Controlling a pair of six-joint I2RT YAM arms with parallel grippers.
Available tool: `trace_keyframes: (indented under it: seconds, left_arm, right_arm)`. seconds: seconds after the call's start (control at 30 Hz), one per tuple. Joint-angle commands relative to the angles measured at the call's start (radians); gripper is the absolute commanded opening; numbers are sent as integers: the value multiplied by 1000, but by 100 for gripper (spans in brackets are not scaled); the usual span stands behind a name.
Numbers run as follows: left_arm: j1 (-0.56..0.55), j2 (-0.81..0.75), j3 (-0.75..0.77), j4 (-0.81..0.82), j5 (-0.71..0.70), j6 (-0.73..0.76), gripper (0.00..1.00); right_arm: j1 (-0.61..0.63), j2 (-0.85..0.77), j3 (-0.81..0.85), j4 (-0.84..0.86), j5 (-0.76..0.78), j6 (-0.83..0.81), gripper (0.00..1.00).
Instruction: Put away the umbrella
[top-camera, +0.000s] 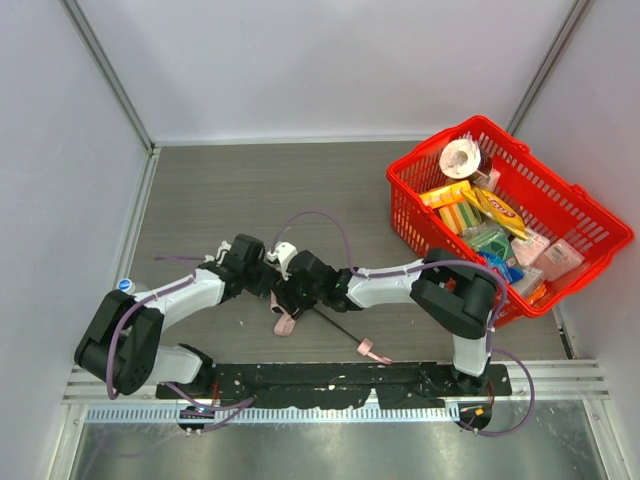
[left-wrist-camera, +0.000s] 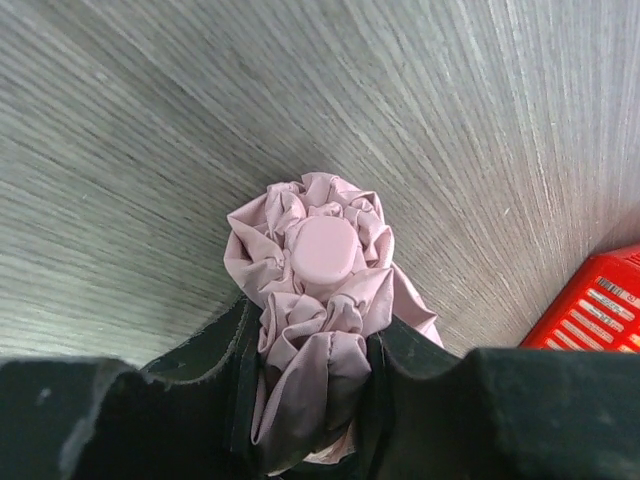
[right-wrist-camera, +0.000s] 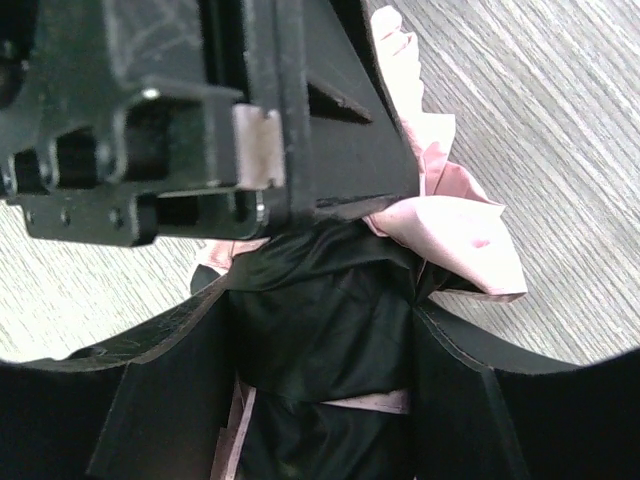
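Note:
The umbrella (top-camera: 285, 322) lies between the two arms near the table's front. Its black shaft (top-camera: 335, 325) runs right to the small pink handle (top-camera: 376, 351). In the left wrist view my left gripper (left-wrist-camera: 315, 335) is shut on the bunched pale pink fabric (left-wrist-camera: 310, 300), and the round pink end cap (left-wrist-camera: 322, 248) sticks out past the fingertips. My right gripper (right-wrist-camera: 320, 300) faces it from the other side. Its fingers press on the canopy's black-lined folds (right-wrist-camera: 320, 330), with pink fabric (right-wrist-camera: 450, 225) spilling out to the right. The two grippers (top-camera: 285, 282) almost touch.
A red plastic basket (top-camera: 430, 148) holding several packets and a tape roll (top-camera: 461, 157) stands at the right rear; its corner (left-wrist-camera: 590, 315) shows in the left wrist view. White walls close in the grey wood-grain table (top-camera: 250, 190) on three sides.

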Motion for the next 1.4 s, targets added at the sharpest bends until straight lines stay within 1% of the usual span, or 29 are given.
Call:
trace_keyframes:
  seconds: [0.0, 0.17, 0.2, 0.27, 0.4, 0.47, 0.5, 0.53, 0.57, 0.6, 0.63, 0.67, 0.7, 0.73, 0.77, 0.8, 0.87, 0.9, 0.93, 0.97, 1.07, 1.13, 1.3, 1.37]
  left_arm:
    - [-5, 1, 60, -99, 145, -68, 0]
    - [-1, 3, 65, -145, 186, -99, 0]
    - [1, 3, 66, -154, 194, -102, 0]
    - [1, 9, 79, -180, 212, -106, 0]
    - [2, 32, 89, -202, 277, -112, 0]
    - [2, 43, 86, -199, 309, -122, 0]
    - [2, 44, 86, -202, 315, -122, 0]
    - [4, 40, 82, -200, 314, -125, 0]
    - [4, 29, 71, -194, 300, -123, 0]
    - [2, 17, 57, -190, 282, -123, 0]
    - [2, 5, 37, -156, 268, -128, 0]
    - [2, -8, 24, -130, 255, -122, 0]
    - [2, -20, 11, -113, 231, -103, 6]
    - [2, -29, 13, -116, 206, -80, 20]
    - [2, -35, 13, -114, 176, -47, 49]
    - [1, -47, 13, -108, 150, -18, 66]
    - [-1, -73, -3, -76, 113, 30, 83]
    - [1, -93, -12, -52, 93, 59, 90]
    - [1, -109, -24, -36, 79, 72, 92]
    - [-1, -123, -39, -15, 68, 85, 99]
    - [-2, -140, -44, -24, 18, 131, 100]
    - [-7, -134, -47, -12, -7, 159, 100]
    - [-24, -48, -33, 22, -21, 194, 100]
    - [-38, -9, -27, 33, -22, 187, 98]
  right_arm:
    - [31, 24, -26, -30, 101, -92, 66]
    - [54, 10, -19, -64, 236, -161, 68]
    - [56, 11, -17, -73, 252, -202, 68]
    - [66, 30, -6, -100, 327, -253, 68]
    - [71, 83, 0, -104, 391, -287, 66]
    - [65, 129, 17, -113, 388, -278, 59]
    - [63, 158, 21, -119, 382, -270, 43]
    - [62, 168, 20, -117, 350, -256, 35]
    - [59, 178, 15, -104, 330, -236, 23]
    - [56, 183, 8, -100, 287, -226, 16]
    - [51, 183, 7, -102, 262, -204, 5]
    - [44, 179, 3, -100, 215, -192, 1]
    - [39, 172, -5, -85, 191, -181, 1]
    - [30, 162, -20, -79, 140, -177, 1]
    - [16, 157, -34, -67, 98, -169, 1]
    - [2, 146, -38, -64, 67, -170, 1]
    - [-33, 127, -57, -45, -46, -121, 1]
    - [-54, 116, -74, -24, -109, -98, 1]
    - [-68, 99, -80, -9, -146, -74, 1]
    - [-94, 93, -91, 1, -202, -60, 1]
    - [-148, 67, -106, 76, -374, 20, 1]
    - [-191, 68, -117, 135, -561, 85, 1]
    - [-248, 119, -54, 157, -732, 173, 1]
    - [-265, 129, -55, 211, -786, 250, 1]
